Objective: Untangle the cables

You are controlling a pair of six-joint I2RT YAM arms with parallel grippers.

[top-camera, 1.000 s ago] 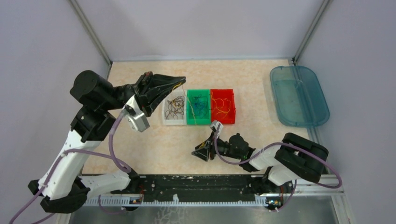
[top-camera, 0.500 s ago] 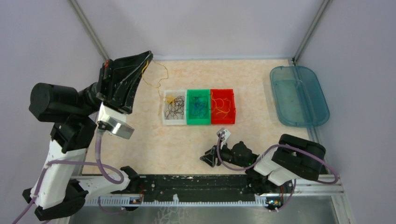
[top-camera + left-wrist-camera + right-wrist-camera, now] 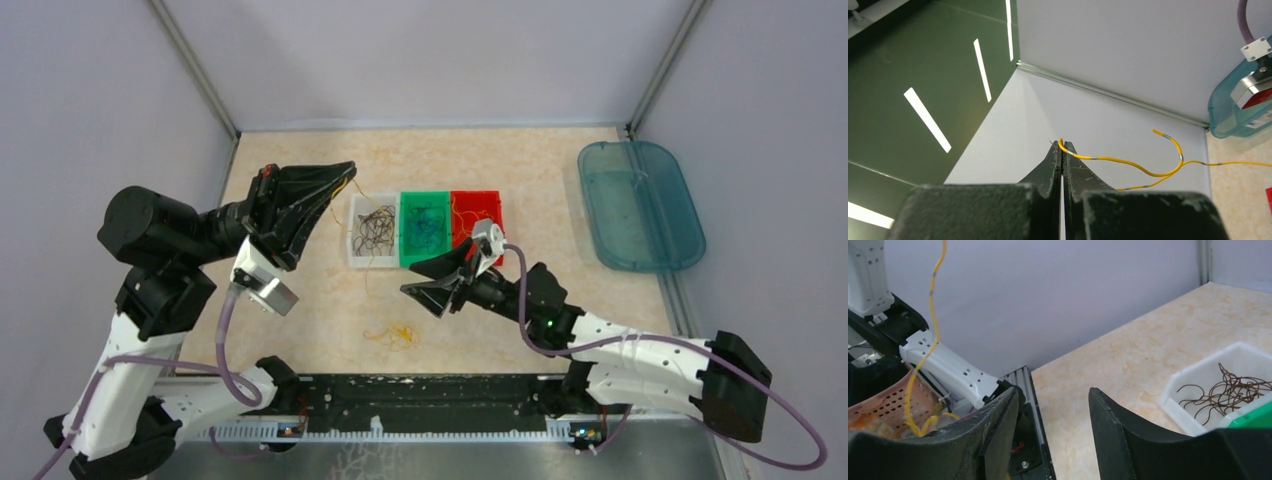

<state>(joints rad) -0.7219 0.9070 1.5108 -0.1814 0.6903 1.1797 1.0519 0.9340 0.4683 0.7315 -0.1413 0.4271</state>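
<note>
Tabletop [image 3: 540, 170] in mottled beige spans the booth, with a translucent blue tray [image 3: 640, 205] lying near its right edge. The left arm [image 3: 155, 295] rears high over the left side. Its left gripper [image 3: 348, 168] is pinched tight on one yellow cable [image 3: 1118, 161], which curls away from the closed tips. The right arm [image 3: 640, 355] stretches low across the middle. The right gripper [image 3: 410, 280] has its jaws parted to a middling width and holds nothing, just in front of the bins. Three small bins sit in a touching row at the centre. The white bin [image 3: 372, 262] holds dark brown cables [image 3: 375, 230], the green bin [image 3: 425, 262] holds blue cables [image 3: 425, 228], and the red bin [image 3: 475, 195] holds yellow-orange cables [image 3: 465, 225]. A small loose knot of yellow-orange cable [image 3: 393, 335] hangs in the air from the left gripper's cable, nearer the arm bases, apart from the bins.
</note>
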